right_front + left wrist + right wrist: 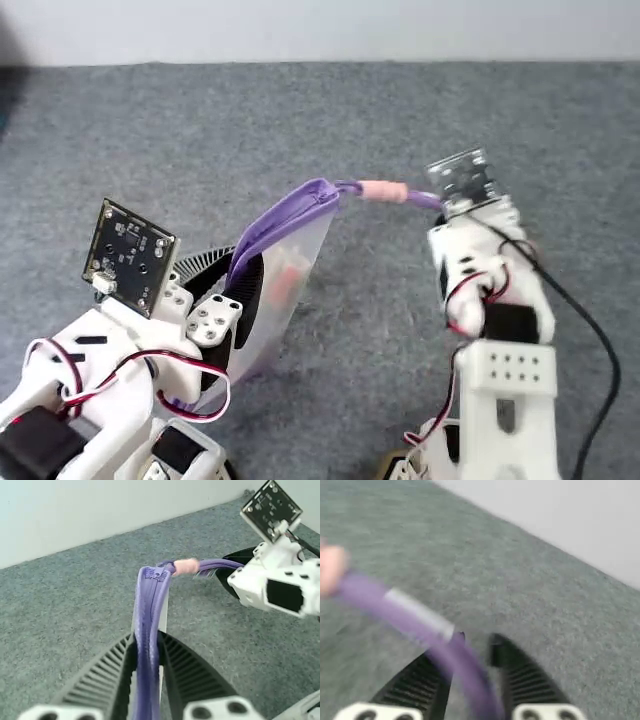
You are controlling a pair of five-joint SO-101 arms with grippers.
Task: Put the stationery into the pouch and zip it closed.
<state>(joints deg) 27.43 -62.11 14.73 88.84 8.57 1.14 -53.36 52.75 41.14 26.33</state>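
Purple zipper tape is pinched between the left gripper's (147, 640) ribbed fingers, which are pressed together on the top edge of the pouch (310, 240). In the high view that arm sits at 7 o'clock. The pouch stands on edge near the centre, its clear wall leaning toward 5 o'clock, with a reddish piece of stationery (288, 280) inside. The right arm rises from 5 o'clock. The right gripper (476, 640) is opening around the pull strap (420, 197), which runs taut toward 3 o'clock from the pouch's far end, past a pink bead (382, 190). Beyond lie grey carpet (400, 110) and a pale wall (320, 30).

I judge the zip to be at or near its end stop. More pull could drag the tape out of the left fingers or topple the pouch, and the smooth strap could slide through the right jaws.

The left wrist view shows the zipper teeth meeting along the top. The high view shows the contents instead. The right wrist view alone shows the strap threading between its fingers.
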